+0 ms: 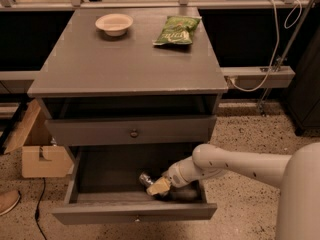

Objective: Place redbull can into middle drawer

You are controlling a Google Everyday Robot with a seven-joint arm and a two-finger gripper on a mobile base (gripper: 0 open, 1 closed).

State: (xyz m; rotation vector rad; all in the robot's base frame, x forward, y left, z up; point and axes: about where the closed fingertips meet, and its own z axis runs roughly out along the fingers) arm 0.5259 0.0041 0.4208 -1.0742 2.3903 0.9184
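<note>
- Plainly, the grey cabinet (125,69) takes up most of your view.
- The middle drawer (135,213) stands pulled out towards you. Part of its right interior is hidden behind the arm.
- The white arm (235,161) reaches in from the right, and its base is cut off at the frame edge.
- The green chip bag (177,30) lies far right on the cabinet top. You cannot read its print.
- The gripper (159,186) sits low inside the drawer, right of centre. You cannot tell whether it has hold of anything.
- The redbull can (145,177) lies in the drawer against the gripper's left side, partly covered, with no label legible.
</note>
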